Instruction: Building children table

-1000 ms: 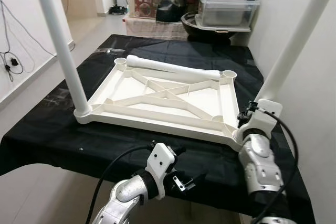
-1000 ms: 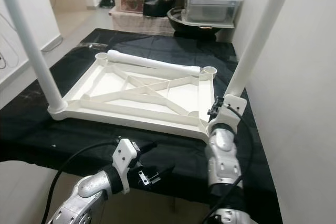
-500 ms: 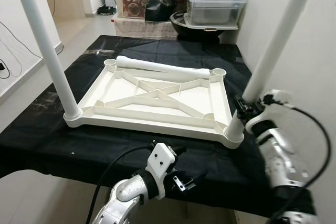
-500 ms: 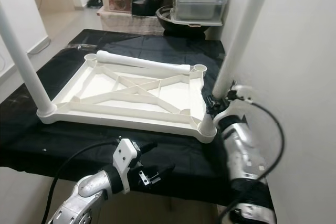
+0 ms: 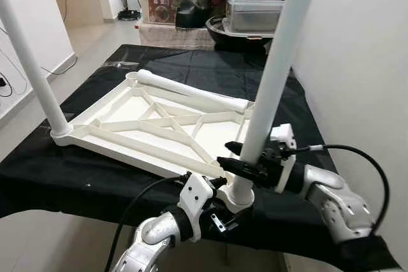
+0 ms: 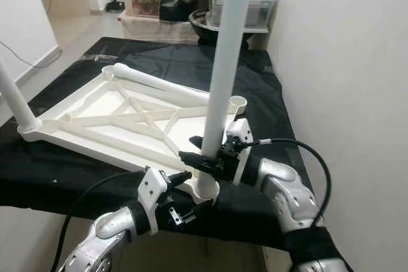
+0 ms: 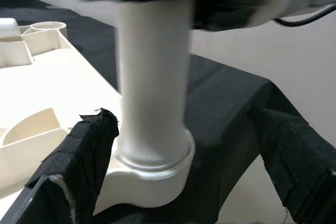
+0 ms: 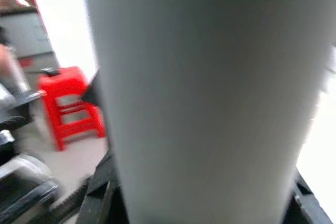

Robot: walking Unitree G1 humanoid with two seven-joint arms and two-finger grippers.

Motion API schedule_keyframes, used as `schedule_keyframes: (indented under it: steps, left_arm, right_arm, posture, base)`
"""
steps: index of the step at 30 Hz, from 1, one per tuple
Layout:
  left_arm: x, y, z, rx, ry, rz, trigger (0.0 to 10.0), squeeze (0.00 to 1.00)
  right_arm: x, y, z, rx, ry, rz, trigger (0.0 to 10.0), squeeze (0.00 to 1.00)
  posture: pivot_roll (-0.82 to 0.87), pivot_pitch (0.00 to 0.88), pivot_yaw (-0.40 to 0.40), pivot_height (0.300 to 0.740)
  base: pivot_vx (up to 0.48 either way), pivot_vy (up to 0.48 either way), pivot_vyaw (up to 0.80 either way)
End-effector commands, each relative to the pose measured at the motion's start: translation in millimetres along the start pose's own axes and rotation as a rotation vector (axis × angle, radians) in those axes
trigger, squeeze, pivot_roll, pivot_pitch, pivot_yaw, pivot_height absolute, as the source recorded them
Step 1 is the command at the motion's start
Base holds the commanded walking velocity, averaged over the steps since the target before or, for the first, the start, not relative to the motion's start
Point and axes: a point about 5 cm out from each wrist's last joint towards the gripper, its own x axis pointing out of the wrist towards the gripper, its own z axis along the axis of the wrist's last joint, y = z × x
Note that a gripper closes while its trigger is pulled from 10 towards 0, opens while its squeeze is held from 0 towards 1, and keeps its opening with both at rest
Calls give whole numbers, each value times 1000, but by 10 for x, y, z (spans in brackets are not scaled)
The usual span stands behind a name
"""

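Children's tabletop (image 5: 127,133) lies upside down on the black-draped table (image 5: 299,100), its long axis running left to right. A loose leg (image 5: 191,91) lies along its far edge. A left leg (image 5: 29,62) stands at the left corner; the near-right leg (image 5: 271,74) stands upright in its socket. My right claw (image 5: 239,165) is clamped on that leg low down. My left claw (image 7: 184,177) is spread wide either side of the socket, holding nothing.
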Motion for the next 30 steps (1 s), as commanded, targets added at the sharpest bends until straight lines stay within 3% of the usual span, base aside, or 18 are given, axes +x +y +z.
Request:
schedule_keyframes:
  steps: [1,2,5,8,10,11,12,14,17,19,21,23,25,26,27,28,29,30]
  left_arm:
    - [3,-9,-28,3,13,-8,10000,0]
    - [3,-9,-28,3,13,-8,10000,0]
    - [1,-7,-30,3,14,-8,10000,0]
    - [0,-7,-30,3,15,-8,10000,0]
    - [-7,-7,-32,2,16,-8,10000,0]
    - [-7,-7,-32,2,16,-8,10000,0]
    - [-11,-8,-35,2,17,-9,10000,0]
    - [-12,-7,-36,2,18,-10,10000,0]
    - [-12,-7,-36,2,18,-10,10000,0]
    - [-12,-9,-38,2,18,-10,10000,0]
    - [-12,-9,-38,2,18,-10,10000,0]
    - [-11,-8,-39,3,19,-10,10000,0]
    - [-11,-8,-39,3,20,-10,10000,0]
    - [-12,-7,-38,4,20,-9,10000,0]
    - [-12,-8,-37,4,19,-9,10000,0]
    - [-13,-7,-37,5,19,-7,10000,0]
    - [-13,-7,-37,5,19,-7,10000,0]
    - [-15,-7,-36,5,19,-6,10000,0]
  right_arm:
    - [30,-181,-73,-26,33,-206,0,0]
    - [30,-181,-73,-26,33,-206,0,0]
    - [-121,-478,-111,-4,44,-562,0,0]
    - [-172,-535,-117,3,48,-635,0,0]
    - [-431,-706,-173,34,78,-883,0,0]
    - [-431,-706,-173,34,78,-883,0,0]
    - [-661,-816,-230,60,105,-1091,0,0]
    - [-901,-889,-282,88,134,-1338,0,0]
    - [-934,-895,-289,92,140,-1375,0,0]
    - [-1077,-910,-287,106,102,-1591,0,0]
    - [-1077,-910,-287,106,102,-1591,0,0]
    - [-1084,-916,-273,129,55,-1753,0,0]
    - [-1045,-920,-268,140,42,-1780,0,0]
    - [-975,-919,-254,130,38,-1778,10000,0]
    - [-928,-918,-245,121,38,-1773,10000,0]
    - [-871,-910,-245,114,27,-1750,10000,612]
    - [-871,-910,-245,114,27,-1750,10000,612]
    - [-829,-888,-259,109,22,-1744,10000,1000]
  posture:
    - [196,0,-67,740]
    - [196,0,-67,740]
    - [196,0,-67,740]
    - [196,0,-67,740]
    - [200,0,-65,740]
    - [200,0,-65,740]
    - [200,0,-65,740]
    - [200,0,-65,740]
    - [200,0,-65,740]
    - [195,0,-59,740]
    - [195,0,-59,740]
    - [195,0,-59,740]
    - [200,0,-65,740]
    - [206,0,-70,740]
    - [206,0,-70,740]
    - [206,0,-70,740]
    - [206,0,-70,740]
    - [205,0,-72,740]
  base:
    - [0,0,0]
    - [0,0,0]
    - [0,0,0]
    - [0,0,0]
    - [0,0,0]
    - [0,0,0]
    - [0,0,0]
    - [0,0,0]
    - [0,0,0]
    - [0,0,0]
    - [0,0,0]
    - [0,0,0]
    - [0,0,0]
    - [0,0,0]
    - [0,0,0]
    - [0,0,0]
    - [0,0,0]
    - [0,0,0]
